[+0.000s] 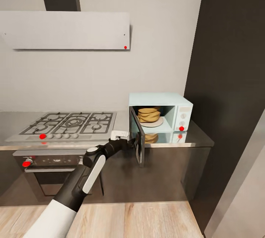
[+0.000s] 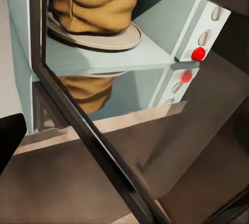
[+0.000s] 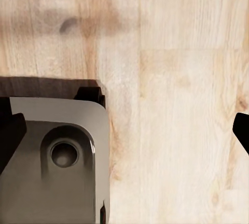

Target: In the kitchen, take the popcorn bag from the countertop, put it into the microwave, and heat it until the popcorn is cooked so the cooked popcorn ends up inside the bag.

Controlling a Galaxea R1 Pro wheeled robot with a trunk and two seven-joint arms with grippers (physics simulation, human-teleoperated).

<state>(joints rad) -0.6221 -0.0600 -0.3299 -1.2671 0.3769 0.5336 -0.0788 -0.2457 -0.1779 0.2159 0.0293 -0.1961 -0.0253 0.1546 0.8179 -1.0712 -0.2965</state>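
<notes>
The bag (image 1: 149, 114) sat on the plate (image 1: 154, 122) inside the open microwave (image 1: 173, 101). The left gripper (image 1: 135, 143) met the door (image 1: 138, 140); its jaws' state was unclear, perhaps hidden. The right gripper's (image 3: 124, 130) fingers stood apart over the floor (image 3: 176, 52).

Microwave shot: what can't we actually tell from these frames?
- Popcorn: hidden in the popcorn bag; its top is cut off in the left wrist view.
- Left gripper: head view, the microwave door covers its fingers, so its grip is unclear.
- Knob markings on the panel: too small.
- Right gripper: only fingertip edges over the floor.
</notes>
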